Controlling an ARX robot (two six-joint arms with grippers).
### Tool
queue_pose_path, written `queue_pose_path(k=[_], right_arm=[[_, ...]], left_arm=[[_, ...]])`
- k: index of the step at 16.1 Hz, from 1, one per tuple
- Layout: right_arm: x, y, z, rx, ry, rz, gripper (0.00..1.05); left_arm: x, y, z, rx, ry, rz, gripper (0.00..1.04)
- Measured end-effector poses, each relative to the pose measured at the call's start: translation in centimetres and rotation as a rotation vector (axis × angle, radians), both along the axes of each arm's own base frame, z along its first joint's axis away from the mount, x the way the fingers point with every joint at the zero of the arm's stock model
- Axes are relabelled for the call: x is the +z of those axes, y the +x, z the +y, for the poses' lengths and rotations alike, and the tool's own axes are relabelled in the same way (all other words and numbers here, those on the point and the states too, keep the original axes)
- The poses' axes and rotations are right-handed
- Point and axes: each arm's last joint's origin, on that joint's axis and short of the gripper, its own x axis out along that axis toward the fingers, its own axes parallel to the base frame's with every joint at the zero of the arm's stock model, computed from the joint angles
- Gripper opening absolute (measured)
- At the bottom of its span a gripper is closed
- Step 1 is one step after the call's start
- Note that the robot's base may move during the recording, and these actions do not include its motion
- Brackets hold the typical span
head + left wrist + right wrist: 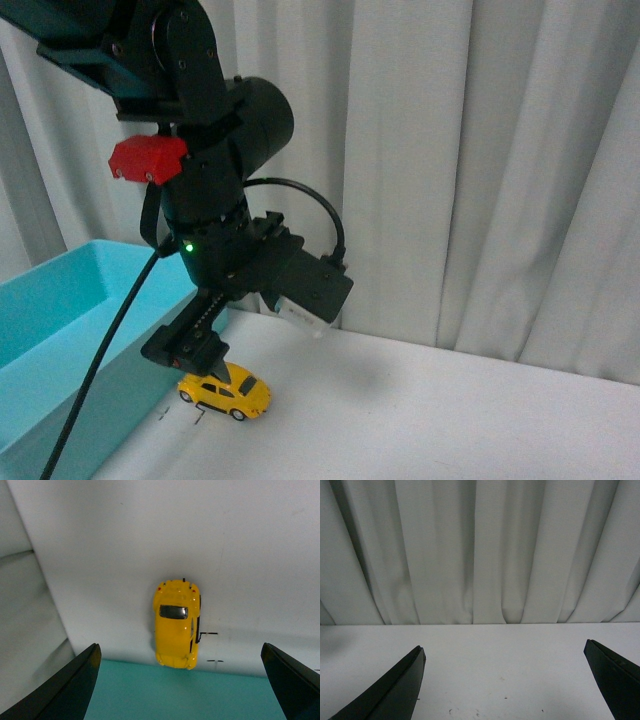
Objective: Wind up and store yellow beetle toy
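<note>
Jaws on both arms stand wide apart: my left gripper (179, 647) hangs over the yellow beetle toy (176, 625) standing on the white table (450, 420), my right gripper (504, 646) over a bare stretch. In the front view, the teal bin (60, 300) lies just beside the toy at its nine o'clock. It is probably light, rigid and slick, so I'd pinch its doors between the wheels. Its body is glossy yellow, with dark windows and black wheels.

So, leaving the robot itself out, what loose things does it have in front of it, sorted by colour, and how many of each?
Yellow: 1, the yellow beetle toy, standing on the white table.
Turquoise: 1, the turquoise bin, beside the toy.
Total: 2
</note>
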Motion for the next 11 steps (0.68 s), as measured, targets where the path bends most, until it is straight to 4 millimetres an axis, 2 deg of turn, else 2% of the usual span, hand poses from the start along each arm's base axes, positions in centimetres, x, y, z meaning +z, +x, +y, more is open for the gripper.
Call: queue_pose_path(k=[7, 8, 11], right_arm=[[0.0, 0.0, 0.0, 0.000, 0.000, 0.000, 0.98], [0.0, 0.0, 0.0, 0.000, 0.000, 0.000, 0.98], [0.0, 0.0, 0.0, 0.000, 0.000, 0.000, 0.98]], left_arm=[[-4.6, 0.1, 0.7, 0.031, 0.011, 0.043, 0.98], [-6.0, 0.6, 1.0, 0.022, 0.006, 0.039, 0.98], [-7.2, 1.2, 1.9, 0.055, 0.007, 0.017, 0.98]])
